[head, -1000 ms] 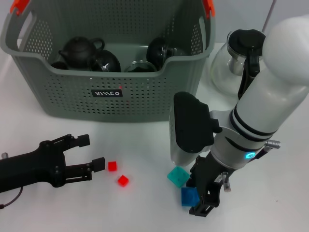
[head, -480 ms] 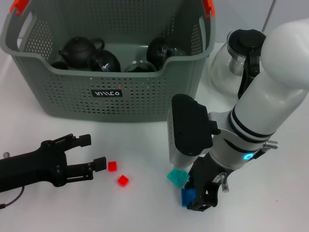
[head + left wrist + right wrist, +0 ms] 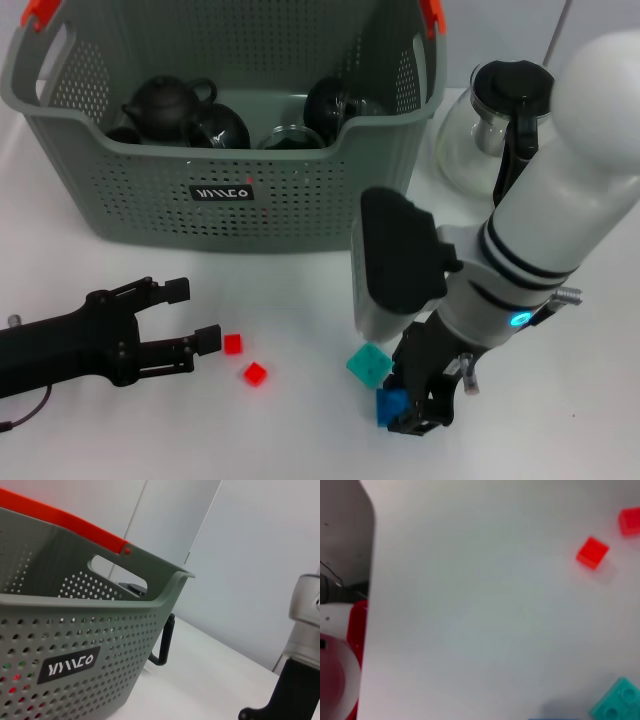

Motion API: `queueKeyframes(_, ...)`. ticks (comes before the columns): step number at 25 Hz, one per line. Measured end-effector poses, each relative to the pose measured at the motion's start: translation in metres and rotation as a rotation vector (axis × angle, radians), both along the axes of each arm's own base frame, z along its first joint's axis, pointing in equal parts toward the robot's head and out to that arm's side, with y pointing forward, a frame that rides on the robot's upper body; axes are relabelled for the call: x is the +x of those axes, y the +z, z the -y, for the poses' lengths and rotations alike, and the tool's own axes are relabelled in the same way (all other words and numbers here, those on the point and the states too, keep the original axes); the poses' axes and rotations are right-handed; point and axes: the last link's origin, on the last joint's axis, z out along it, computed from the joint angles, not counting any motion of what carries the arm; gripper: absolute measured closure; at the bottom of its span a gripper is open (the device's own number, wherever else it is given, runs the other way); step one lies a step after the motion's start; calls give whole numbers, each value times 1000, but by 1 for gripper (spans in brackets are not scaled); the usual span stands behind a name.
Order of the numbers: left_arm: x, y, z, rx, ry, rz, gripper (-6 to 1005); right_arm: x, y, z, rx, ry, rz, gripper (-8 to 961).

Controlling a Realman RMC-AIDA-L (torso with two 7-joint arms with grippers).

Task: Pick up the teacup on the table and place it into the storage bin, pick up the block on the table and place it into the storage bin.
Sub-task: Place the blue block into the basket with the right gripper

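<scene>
The right gripper (image 3: 408,408) is down at the table (image 3: 300,420), near the front edge, and its black fingers are clamped on the blue block (image 3: 392,406). Just beside it, touching or nearly so, sits a teal block (image 3: 369,364), tilted on the white surface. The right wrist view catches that teal block (image 3: 615,703) at the edge of the picture, with a sliver of the blue one beside it.

Over on the left, the left gripper (image 3: 190,315) lies low over the table, fingers apart, pointing toward two small red blocks (image 3: 243,359). The nearer red one sits just off its lower fingertip; the second is a little farther toward the front. Neither is touched.

Behind it all stands the storage bin (image 3: 225,205), grey and perforated, orange-tipped handles up, black label facing forward. Inside, dark teapots (image 3: 165,100) and cups crowd the bottom. To the right of the bin, behind the right arm, is a glass pot (image 3: 480,130) with a black lid and handle.
</scene>
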Motion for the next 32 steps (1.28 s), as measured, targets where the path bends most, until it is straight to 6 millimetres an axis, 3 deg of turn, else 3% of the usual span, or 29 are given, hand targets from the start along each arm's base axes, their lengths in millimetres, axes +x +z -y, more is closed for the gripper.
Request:
queueKeyframes(4, -1, 0, -1, 4, 4, -5, 62, -14, 23, -1, 14, -9, -55, 529)
queueKeyframes(8, 0, 0, -3, 6, 3, -8, 62, -35, 64, -11, 85, -20, -154, 528)
queueKeyframes(12, 0, 1, -4, 12, 1, -7, 62, -59, 106, -22, 212, -29, -299, 528)
queueKeyframes(17, 1, 3, -7, 29, 3, -2, 63, -92, 140, -38, 297, -68, -537, 529)
queueKeyframes(22, 3, 2, -9, 28, 2, 6, 63, -119, 146, -55, 387, -84, -692, 529)
queueKeyframes(26, 3, 0, -9, 24, 3, 12, 63, -131, 138, -87, 511, -145, -716, 529)
queueKeyframes(32, 4, -2, -8, 19, 4, 17, 62, -133, 103, -129, 617, -193, -621, 530)
